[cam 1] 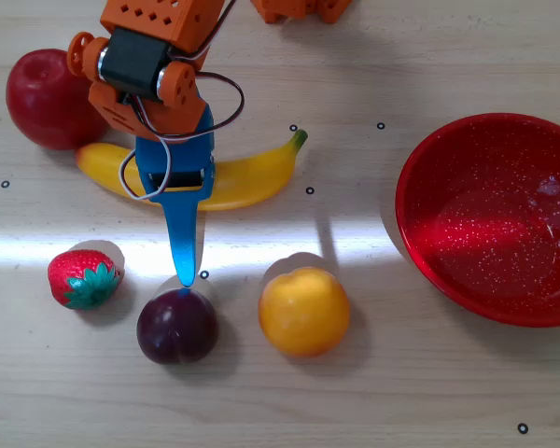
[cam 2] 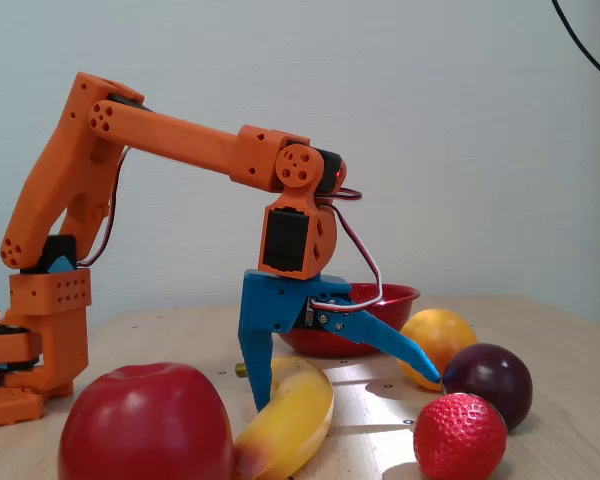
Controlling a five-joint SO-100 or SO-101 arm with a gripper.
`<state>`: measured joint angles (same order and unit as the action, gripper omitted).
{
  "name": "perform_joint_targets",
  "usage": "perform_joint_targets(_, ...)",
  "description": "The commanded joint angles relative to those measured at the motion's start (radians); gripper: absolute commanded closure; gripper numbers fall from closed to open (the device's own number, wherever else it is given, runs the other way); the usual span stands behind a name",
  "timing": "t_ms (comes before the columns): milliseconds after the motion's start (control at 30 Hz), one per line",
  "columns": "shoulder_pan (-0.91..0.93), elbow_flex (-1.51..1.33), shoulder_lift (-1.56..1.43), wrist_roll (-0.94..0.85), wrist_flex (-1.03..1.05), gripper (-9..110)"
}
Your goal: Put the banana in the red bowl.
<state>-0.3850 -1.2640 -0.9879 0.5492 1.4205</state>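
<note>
Banana (cam 1: pixel 247 177) lies flat on the wooden table (cam 1: pixel 401 392) near the top left of the overhead view, green stem pointing toward the red bowl (cam 1: pixel 499 219), blunt end next to the apple (cam 1: pixel 47 98). Bowl sits well apart, at the right edge, empty. Gripper (cam 2: pixel 345 390) stands over the banana's middle with jaws spread wide: in the fixed view one blue finger points down at the banana's left side, the other is splayed out toward the plum (cam 2: pixel 488 385) and orange fruit (cam 2: pixel 438 342). Nothing held. Strawberry (cam 1: pixel 84 278) sits off to the side, not in the way.

Handling, judged from looks: glossy plastic, so likely light, stiff and slippery; no crush risk but it could squirt out or pivot under a pinch. The curve means an end grip would let it swing. Best hold looks like across the thick middle, jaws square to its length, closed firmly.
</note>
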Motion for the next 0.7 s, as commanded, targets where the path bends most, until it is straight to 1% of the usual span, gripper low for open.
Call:
perform_joint_targets(0,0.012,0.083,-0.04,-0.032,0.021,37)
perform_joint_targets(200,0.012,0.086,-0.04,-0.025,0.04,38)
perform_joint_targets(300,0.017,0.101,-0.031,-0.011,0.057,51)
perform_joint_targets(567,0.021,0.103,-0.028,0.029,0.075,70)
perform_joint_targets(667,0.02,0.106,-0.025,0.034,0.075,75)
